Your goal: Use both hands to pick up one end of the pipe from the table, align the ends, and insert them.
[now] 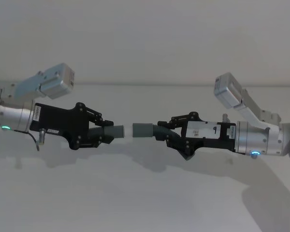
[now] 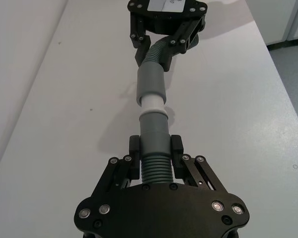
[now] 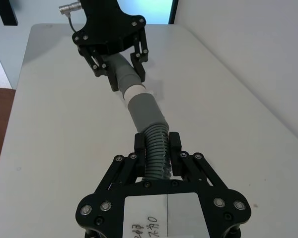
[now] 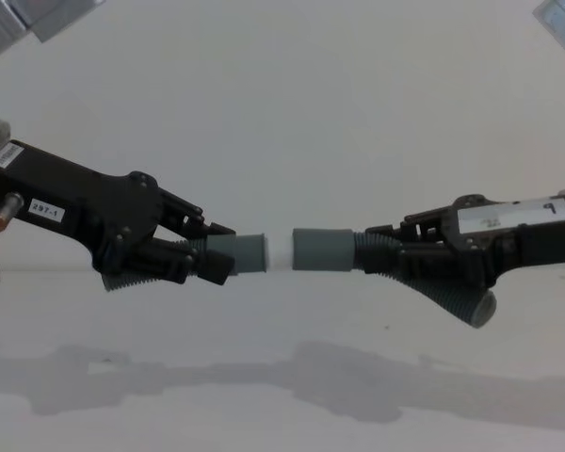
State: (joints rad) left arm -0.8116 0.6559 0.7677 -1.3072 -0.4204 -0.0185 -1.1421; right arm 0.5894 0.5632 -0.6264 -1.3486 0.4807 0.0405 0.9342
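Black plastic left gripper (image 2: 155, 153), nearest in the left wrist view, fingers (image 2: 134, 148) clamped where the ribbing ends on the left pipe piece (image 2: 155, 130), which runs straight out beyond the fingertips and ends in a smooth grey cuff carrying a narrower white tip (image 2: 152, 103). White tip sits at the mouth of the plain socket cuff (image 2: 151, 82) of the right pipe piece (image 1: 152, 130), the two ends in line; whether it is partly entered or merely touching cannot be told. Beyond the socket, ribbed hose bends into the right gripper (image 1: 170, 131), whose fingers (image 3: 140, 144) are closed on the ribbing just behind the socket cuff, as the right wrist view shows. Both pieces are held raised above the white table (image 4: 282, 405), where their shadows fall. Chest view shows a free bent end of each piece hanging below its gripper's fingers.
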